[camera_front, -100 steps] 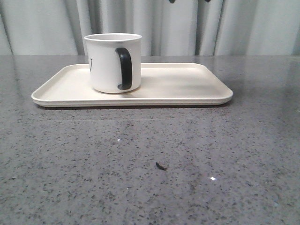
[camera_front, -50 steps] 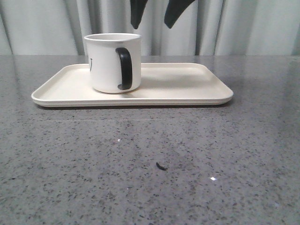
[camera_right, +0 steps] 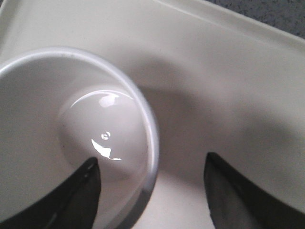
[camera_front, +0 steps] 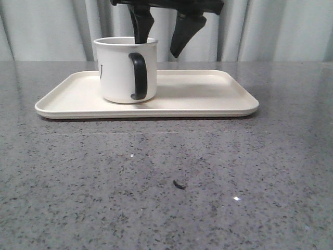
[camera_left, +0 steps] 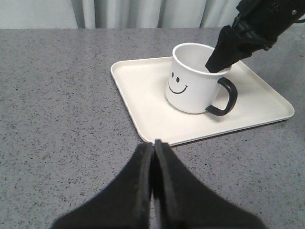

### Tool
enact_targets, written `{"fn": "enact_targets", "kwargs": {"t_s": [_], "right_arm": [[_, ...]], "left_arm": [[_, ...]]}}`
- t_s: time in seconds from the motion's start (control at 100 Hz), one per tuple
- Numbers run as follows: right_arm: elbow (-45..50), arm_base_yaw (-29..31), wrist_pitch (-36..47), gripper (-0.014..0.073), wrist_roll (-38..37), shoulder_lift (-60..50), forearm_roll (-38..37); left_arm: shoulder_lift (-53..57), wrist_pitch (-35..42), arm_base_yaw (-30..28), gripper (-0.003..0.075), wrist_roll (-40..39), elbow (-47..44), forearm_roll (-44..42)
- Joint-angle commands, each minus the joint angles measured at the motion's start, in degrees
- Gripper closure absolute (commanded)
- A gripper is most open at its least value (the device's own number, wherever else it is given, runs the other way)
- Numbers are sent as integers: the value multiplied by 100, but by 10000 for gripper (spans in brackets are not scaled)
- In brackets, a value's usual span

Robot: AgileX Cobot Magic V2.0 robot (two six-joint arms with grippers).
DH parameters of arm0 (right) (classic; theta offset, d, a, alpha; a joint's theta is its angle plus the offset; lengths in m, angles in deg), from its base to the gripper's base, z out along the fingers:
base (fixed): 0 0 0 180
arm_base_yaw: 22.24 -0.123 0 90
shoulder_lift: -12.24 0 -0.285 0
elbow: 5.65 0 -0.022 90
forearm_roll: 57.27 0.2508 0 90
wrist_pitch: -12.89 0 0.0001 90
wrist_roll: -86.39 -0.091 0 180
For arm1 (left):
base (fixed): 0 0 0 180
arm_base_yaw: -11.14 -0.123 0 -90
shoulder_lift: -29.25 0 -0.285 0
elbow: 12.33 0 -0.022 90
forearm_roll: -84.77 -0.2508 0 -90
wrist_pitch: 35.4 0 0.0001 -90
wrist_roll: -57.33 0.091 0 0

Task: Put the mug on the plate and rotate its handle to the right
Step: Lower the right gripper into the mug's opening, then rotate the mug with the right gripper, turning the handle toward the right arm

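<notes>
A: Front view. What is cut off?
B: The right end effector (camera_front: pixel 161 37) enters from the upper edge; its body is cropped there. One finger (camera_front: pixel 142 26) dips to the mug's rim, the other hangs outside, over the plate (camera_front: pixel 208 96). The jaws are spread, gripping nothing.

A: And the mug?
B: The mug (camera_front: pixel 125 70) is white and cylindrical, upright on the left half of the plate. Its black handle (camera_front: pixel 138 76) faces the camera, slightly right of centre. Only a sliver of black print shows at its left flank.

A: Open room?
B: The right half of the plate is bare. The grey speckled surface (camera_front: pixel 166 182) spreads wide in front, bearing one small dark speck (camera_front: pixel 179 184). A curtain (camera_front: pixel 281 28) closes the rear.

A: Left wrist view?
B: The left end effector (camera_left: pixel 153 148) has its fingers pressed together, holding nothing, over bare surface near the plate's (camera_left: pixel 143 114) edge. The smiley face on the mug (camera_left: pixel 190 83) is fully visible here; the handle (camera_left: pixel 224 98) juts sideways. The right end effector's finger (camera_left: pixel 228 45) reaches inside the rim.

A: Right wrist view?
B: Close and blurred. The mug's (camera_right: pixel 71 138) rim and glossy interior fill one side; the handle is hidden. One finger (camera_right: pixel 71 200) lies inside the rim, the other outside above the plate (camera_right: pixel 228 86), the mug wall between them. Whether either finger touches the wall cannot be told.
</notes>
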Motion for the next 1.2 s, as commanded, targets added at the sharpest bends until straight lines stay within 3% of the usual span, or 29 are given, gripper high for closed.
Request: {"fn": "enact_targets", "kwargs": {"t_s": [0.0,0.38,0.61,0.87,1.19], "right_arm": [[-211,8,241,225,-82,-323,6],[-243,27,195,666,-186,-323,13],[-519,27,-83,657,-1,-323,13],[-986,27,-966,659,1819,-323,32],[-993,27,-1096,659,3974,-323,431]], "left_arm": [[-35,300,37,739,-53,159,-147],[-35,286,37,739,-53,148,-147],[-35,286,37,739,-53,148,-147],[-35,286,37,739,-53,148,-147],[-35,286,37,739,-53,148,-147]]}}
